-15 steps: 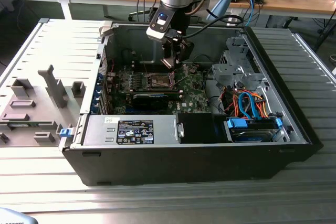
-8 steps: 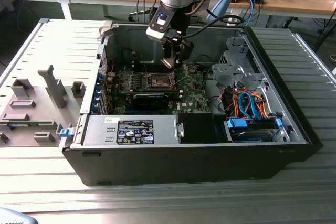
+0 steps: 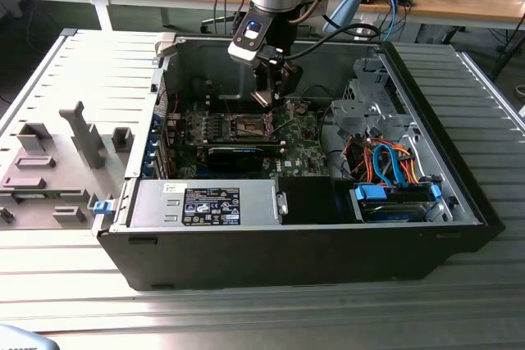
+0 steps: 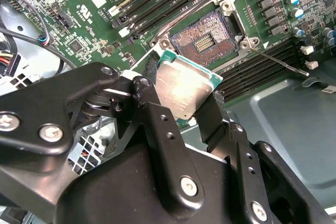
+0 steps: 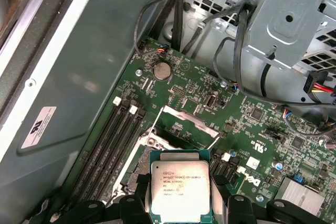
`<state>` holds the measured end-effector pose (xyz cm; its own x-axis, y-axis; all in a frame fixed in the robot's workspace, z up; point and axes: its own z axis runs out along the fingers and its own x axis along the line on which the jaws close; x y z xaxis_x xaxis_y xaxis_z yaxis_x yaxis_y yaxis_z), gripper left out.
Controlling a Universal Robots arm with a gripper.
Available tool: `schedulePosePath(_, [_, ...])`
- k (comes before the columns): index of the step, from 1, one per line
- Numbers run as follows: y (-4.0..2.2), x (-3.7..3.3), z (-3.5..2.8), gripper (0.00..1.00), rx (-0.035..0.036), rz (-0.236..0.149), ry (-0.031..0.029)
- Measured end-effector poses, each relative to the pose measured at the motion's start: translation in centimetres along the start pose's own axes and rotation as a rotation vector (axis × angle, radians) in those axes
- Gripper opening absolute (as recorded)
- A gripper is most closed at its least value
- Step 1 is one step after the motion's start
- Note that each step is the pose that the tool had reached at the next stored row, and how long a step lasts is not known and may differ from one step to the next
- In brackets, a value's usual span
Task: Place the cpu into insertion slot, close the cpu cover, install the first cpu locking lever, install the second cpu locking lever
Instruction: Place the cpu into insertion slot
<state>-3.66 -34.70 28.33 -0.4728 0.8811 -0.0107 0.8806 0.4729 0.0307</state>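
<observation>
Ribbed grey table under open computer case, grey panel

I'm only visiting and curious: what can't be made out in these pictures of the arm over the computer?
- Underside of the cpu: faces away from the camera in both wrist views.
- Its gripped edges: second wrist view, behind the fingers of the gripper.
- Its near edge: first wrist view, cut off by the picture's edge.
- Gap between gripper and insertion slot: exterior view, too small to judge.

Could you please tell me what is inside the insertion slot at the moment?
Nothing sits in the insertion slot: its bare contact field and dark centre show. The cpu, clamped in the gripper, hides the slot's near corner in the second wrist view.
</observation>
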Motion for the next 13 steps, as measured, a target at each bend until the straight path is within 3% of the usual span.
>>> schedulePosePath(13, [0.00, 0.00, 0.01, 0.55, 0.0001, 0.010, -0.0003])
